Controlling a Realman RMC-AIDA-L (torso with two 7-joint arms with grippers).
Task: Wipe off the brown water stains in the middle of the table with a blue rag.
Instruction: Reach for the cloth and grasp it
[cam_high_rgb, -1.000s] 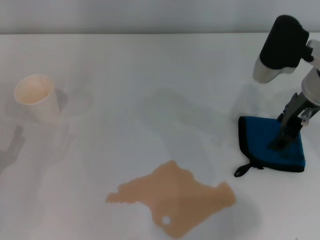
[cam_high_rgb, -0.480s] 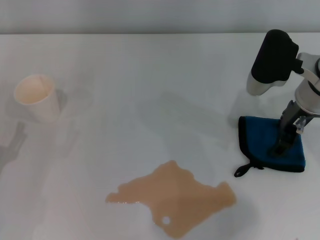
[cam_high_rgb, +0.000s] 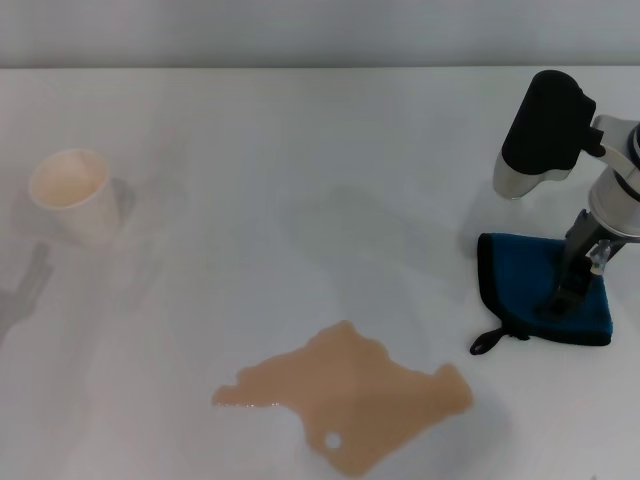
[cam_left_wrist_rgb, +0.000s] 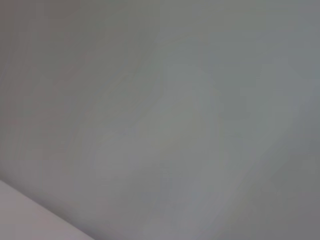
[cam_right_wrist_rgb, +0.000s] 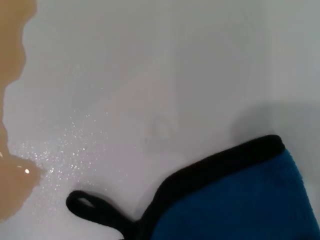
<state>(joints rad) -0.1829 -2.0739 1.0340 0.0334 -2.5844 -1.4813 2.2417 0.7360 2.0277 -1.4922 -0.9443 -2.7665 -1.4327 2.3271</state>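
- Table (cam_high_rgb: 300, 180): white top, fills my head view.
- Brown water stains (cam_high_rgb: 350, 395): flat tan puddle w/ ragged edges, near-centre of the table on my near side. One small pale spot sits inside it close to the near edge. In the right wrist view its edge (cam_right_wrist_rgb: 12, 75) shows as well.
- Blue rag (cam_high_rgb: 540, 290): folded square, black trim, lying flat on the table at the right, apart from the puddle w/ bare table between. Its short black loop (cam_high_rgb: 488, 343) sticks out at the corner nearest the puddle. The right wrist view shows the rag's trimmed edge (cam_right_wrist_rgb: 235, 195) and the loop (cam_right_wrist_rgb: 95, 207) just short of the stain.
- Right gripper (cam_high_rgb: 563, 298): comes down from the right arm onto the rag, dark fingers touching the cloth's top near its middle. I can't tell whether the pincer is open or closed on the cloth.
- Left gripper: not visible to me; left wrist view gives only blank grey.
- Paper cup (cam_high_rgb: 72, 195): pale, upright, far left, well apart from the puddle.
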